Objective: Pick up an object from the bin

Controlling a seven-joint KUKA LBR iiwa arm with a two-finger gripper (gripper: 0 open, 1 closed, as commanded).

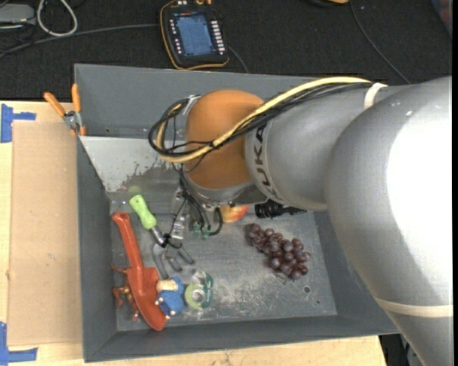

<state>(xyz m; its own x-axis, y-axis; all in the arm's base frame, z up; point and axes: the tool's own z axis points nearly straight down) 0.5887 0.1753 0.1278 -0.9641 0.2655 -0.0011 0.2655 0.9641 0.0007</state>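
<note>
Nearest the camera, against the front wall of the grey metal bin, 3 things lie bunched. They are a blue and yellow toy figure, a clear ring-like piece with green in it just beside it, and the lower end of a long-necked red toy dinosaur that runs up the left side. They look tumbled there, not set out. A bunch of dark purple toy grapes lies alone to the right, well apart from the rest.

Further in, the gripper hangs low over bare floor between the red dinosaur and the grapes, carried by the arm's orange-covered wrist. I judge that it sits low to reach for something. I cannot tell whether it is spread or pressed together, and nothing can be seen in its hold. A green stick-shaped piece is the closest thing to it, just to its left, so it is the likeliest pick, though that is a guess. A small orange thing peeks out under the wrist.

The bin's floor is scuffed and dusted pale, and its walls slope. Beyond the back wall, on dark flooring, lie a teach pendant with a lit screen and some loose cables.
</note>
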